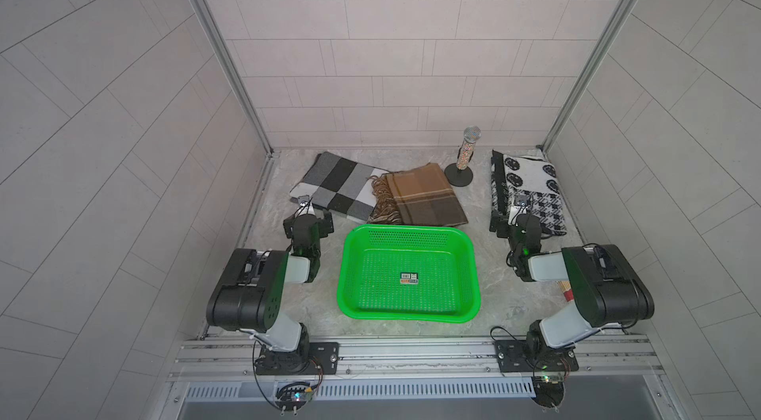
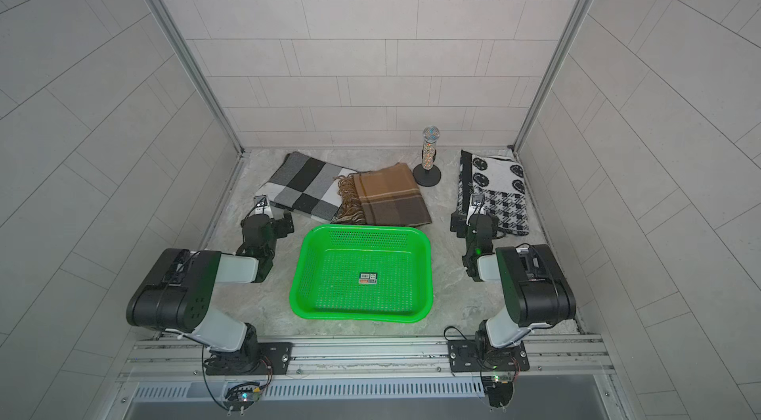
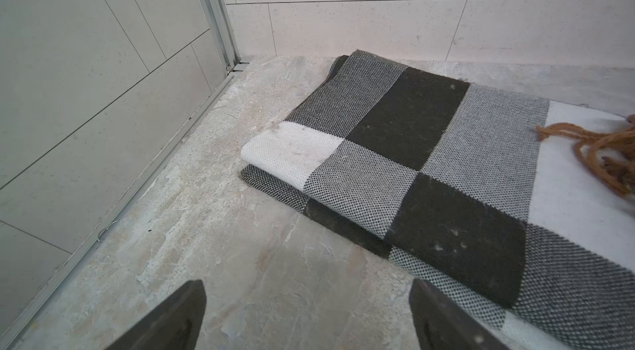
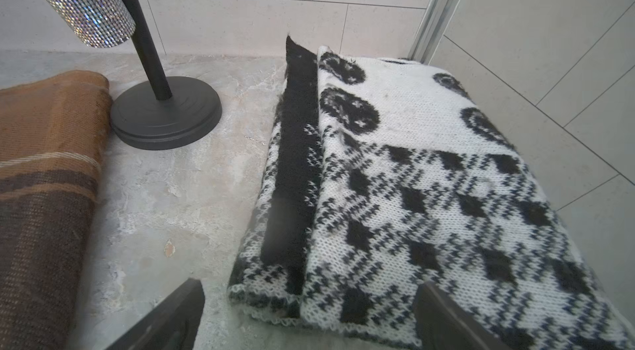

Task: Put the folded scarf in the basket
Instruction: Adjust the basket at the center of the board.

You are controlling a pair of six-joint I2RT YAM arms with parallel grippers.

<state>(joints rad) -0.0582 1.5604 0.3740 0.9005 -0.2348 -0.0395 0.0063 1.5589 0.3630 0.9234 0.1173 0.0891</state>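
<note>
Basket [image 1: 370, 286]: green, mid-table. Checked scarf [image 1: 337, 187], brown scarf [image 1: 420, 195], knit scarf [image 1: 531, 195]: folded, at rear. Left gripper [image 3: 305, 296], right gripper [image 4: 311, 296]: spread wide, holding nothing.

Left arm [image 1: 243, 294] and right arm [image 1: 605, 286]: black joints joined by pale grey links.

Marbled grey tabletop [image 1: 304, 306] with green basket [image 1: 412, 238], checked scarf [image 1: 335, 187], brown scarf [image 1: 424, 197], black-and-white knit scarf [image 1: 535, 187], microphone stand [image 1: 458, 177].
</note>
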